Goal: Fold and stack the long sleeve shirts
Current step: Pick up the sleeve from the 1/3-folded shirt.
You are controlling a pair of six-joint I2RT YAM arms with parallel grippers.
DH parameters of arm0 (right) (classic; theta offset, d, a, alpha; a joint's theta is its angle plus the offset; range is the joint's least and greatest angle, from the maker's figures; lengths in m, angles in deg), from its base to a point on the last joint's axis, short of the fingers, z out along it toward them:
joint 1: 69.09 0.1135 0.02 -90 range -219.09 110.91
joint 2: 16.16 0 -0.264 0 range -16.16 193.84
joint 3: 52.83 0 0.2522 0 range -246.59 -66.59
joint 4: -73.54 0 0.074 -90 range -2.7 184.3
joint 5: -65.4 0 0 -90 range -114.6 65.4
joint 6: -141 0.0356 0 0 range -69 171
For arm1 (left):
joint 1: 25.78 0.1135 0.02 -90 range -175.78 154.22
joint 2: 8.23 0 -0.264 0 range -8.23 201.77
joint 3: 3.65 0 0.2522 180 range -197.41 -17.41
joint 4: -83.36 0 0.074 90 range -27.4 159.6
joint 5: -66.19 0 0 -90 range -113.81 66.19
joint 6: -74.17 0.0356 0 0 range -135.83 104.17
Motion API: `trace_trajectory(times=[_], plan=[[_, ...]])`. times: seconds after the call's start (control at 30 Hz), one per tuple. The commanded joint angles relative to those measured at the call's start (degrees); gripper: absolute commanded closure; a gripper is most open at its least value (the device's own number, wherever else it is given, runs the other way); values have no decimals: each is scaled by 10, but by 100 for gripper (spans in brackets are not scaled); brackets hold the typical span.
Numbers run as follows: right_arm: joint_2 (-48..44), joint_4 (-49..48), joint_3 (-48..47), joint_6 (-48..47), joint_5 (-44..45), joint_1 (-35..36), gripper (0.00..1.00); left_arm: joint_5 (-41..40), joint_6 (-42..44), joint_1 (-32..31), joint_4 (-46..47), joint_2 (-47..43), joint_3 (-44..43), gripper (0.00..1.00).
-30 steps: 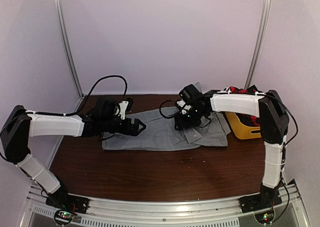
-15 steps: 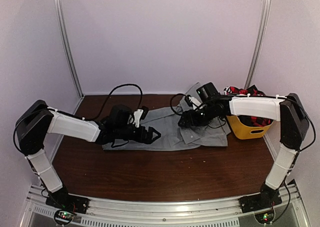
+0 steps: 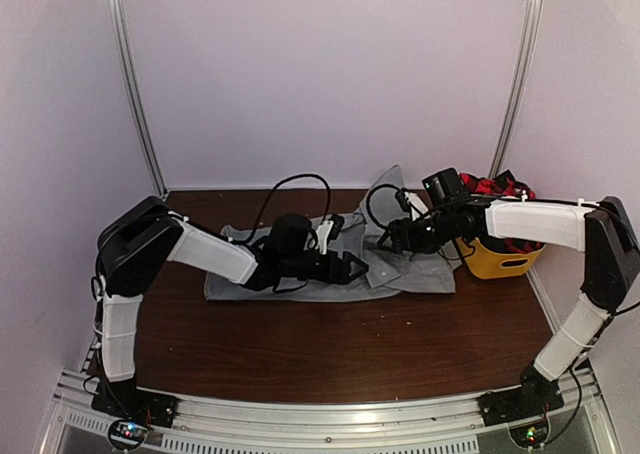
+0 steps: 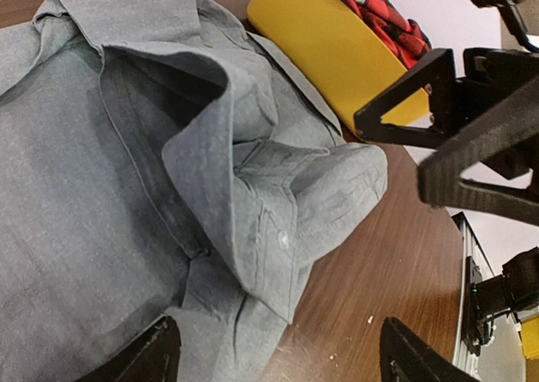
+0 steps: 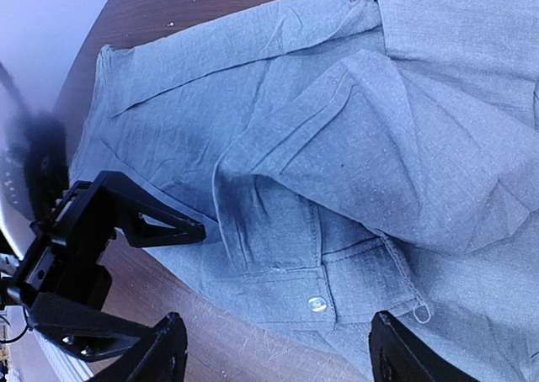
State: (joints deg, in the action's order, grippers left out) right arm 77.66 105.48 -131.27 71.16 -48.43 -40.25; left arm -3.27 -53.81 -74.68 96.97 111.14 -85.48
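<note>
The light-grey long sleeve shirt [image 3: 300,279] lies spread on the brown table, collar end to the right. One buttoned cuff [image 4: 282,241] is folded over the shirt's edge near the table wood. My left gripper [image 3: 352,269] hovers open just over that cuff, nothing between its fingers [image 4: 160,357]. My right gripper [image 3: 392,240] hangs open over the same cuff [image 5: 317,304] from the right side, also empty. The red-and-black plaid shirt [image 3: 497,186] sits bunched in the yellow tub [image 3: 490,261].
The yellow tub [image 4: 337,45] stands right against the grey shirt's right end. The two grippers face each other closely; the right gripper's fingers [image 4: 396,117] show in the left wrist view. Bare table wood [image 3: 330,349] lies in front of the shirt.
My left arm has reached rightward across the shirt to the cuff. My right gripper has drawn back to the right and opened wider. The shirt's right part is bunched a little.
</note>
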Motion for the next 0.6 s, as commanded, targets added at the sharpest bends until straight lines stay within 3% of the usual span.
trace_trajectory(times=[0.0,0.23,0.57], plan=[[-30,-12,16,0,-6,-9,25,21,-20,-2,40,52,-56,20],[-55,-17,49,-2,-8,-27,25,43,-26,-8,49,115,-125,37],[-87,-22,88,0,-7,-42,25,95,-27,-5,79,146,-165,88]])
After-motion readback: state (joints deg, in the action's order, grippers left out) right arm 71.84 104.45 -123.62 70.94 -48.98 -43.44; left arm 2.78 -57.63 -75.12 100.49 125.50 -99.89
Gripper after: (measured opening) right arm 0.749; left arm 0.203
